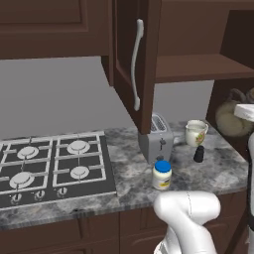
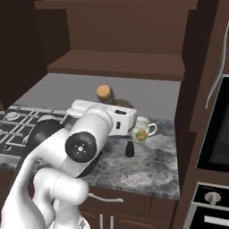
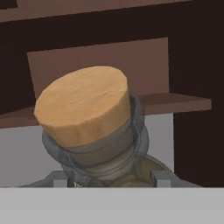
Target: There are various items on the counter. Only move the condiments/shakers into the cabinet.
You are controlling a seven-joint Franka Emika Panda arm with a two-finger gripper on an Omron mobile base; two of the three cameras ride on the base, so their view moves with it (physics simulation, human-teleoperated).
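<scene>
The olive-brown bottle (image 3: 109, 131) with its cork (image 2: 104, 92) is tilted, and my gripper (image 3: 108, 179) is shut on it just below the neck. It hangs above the right end of the counter (image 1: 218, 168), lower than the cabinet shelf (image 1: 198, 67); its round body (image 1: 229, 119) shows beside my white hand. The blue-lidded jar (image 1: 161, 173) stands near the counter's front edge. The black shaker (image 1: 199, 154) stands upright in front of the mug (image 1: 195, 132). The cabinet door (image 1: 141, 59) hangs open with its silver handle (image 1: 135, 64) facing me.
A silver toaster (image 1: 158, 139) stands under the open door's lower corner. The black gas hob (image 1: 49, 163) covers the counter's left part. A dark oven column (image 2: 214, 134) rises at the counter's right end. The shelf (image 2: 116, 65) is bare wood.
</scene>
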